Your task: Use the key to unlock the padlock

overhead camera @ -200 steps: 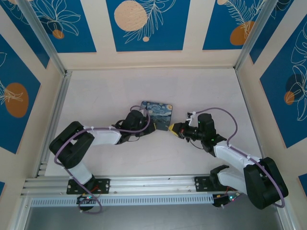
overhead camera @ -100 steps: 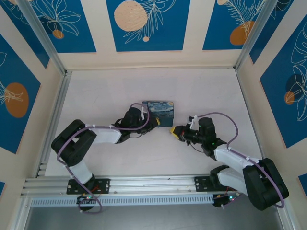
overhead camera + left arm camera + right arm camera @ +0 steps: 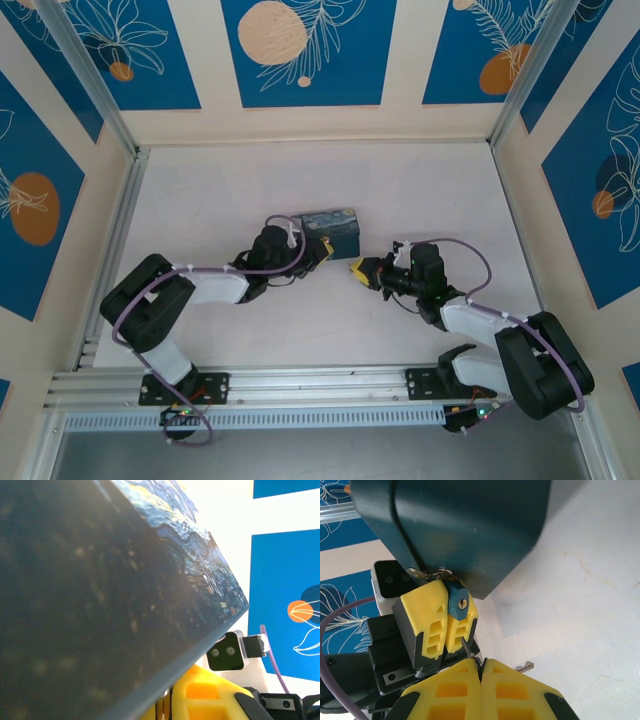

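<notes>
Middle of the tabletop (image 3: 420, 180): the box (image 3: 332, 226) looks tipped, near side raised. My left arm (image 3: 215, 288) lies low, stretched in from the near-left corner. The left pincer (image 3: 445, 591) is pressed together on the padlock (image 3: 456, 599), which hangs at the box's near corner with its keyhole facing my right wrist camera. My right arm (image 3: 480, 322) reaches in low from the near-right corner. The right pincer (image 3: 481, 665) is clamped on the key (image 3: 466, 647), with just a short tip poking out.

That tip sits just below the keyhole, leaning a touch off its line, not in yet. My plan: square the blade to the slot first, nudge it up, then push straight and slow. The left must hold the lock rigid or it will swing away. I turn only once the key is fully seated.
</notes>
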Controlling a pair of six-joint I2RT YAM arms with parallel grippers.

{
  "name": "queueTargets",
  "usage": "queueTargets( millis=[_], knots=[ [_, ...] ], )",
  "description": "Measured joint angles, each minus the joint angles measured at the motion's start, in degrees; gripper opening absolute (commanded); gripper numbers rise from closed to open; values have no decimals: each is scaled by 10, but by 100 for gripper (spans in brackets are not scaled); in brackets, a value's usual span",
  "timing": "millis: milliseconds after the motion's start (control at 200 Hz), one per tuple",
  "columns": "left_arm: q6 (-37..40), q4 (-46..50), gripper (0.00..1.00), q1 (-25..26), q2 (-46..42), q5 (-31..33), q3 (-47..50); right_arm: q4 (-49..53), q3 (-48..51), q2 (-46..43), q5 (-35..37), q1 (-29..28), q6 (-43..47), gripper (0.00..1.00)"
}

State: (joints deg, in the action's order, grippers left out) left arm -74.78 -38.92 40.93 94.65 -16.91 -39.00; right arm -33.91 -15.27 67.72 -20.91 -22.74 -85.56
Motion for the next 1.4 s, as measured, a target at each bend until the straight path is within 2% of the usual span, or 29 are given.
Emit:
queueTargets(
  millis=[250, 540, 1400],
  knots=[
    [-43, -43, 0, 0, 4, 4, 4, -15, -14, 32, -1, -2, -9, 0],
    [-57, -57, 0, 0, 6, 4, 4, -53, -26, 90, -6, -2, -11, 0],
    [-57, -61, 0, 0, 11, 4, 5, -55, -63, 105, -16, -6, -12, 0]
  ],
)
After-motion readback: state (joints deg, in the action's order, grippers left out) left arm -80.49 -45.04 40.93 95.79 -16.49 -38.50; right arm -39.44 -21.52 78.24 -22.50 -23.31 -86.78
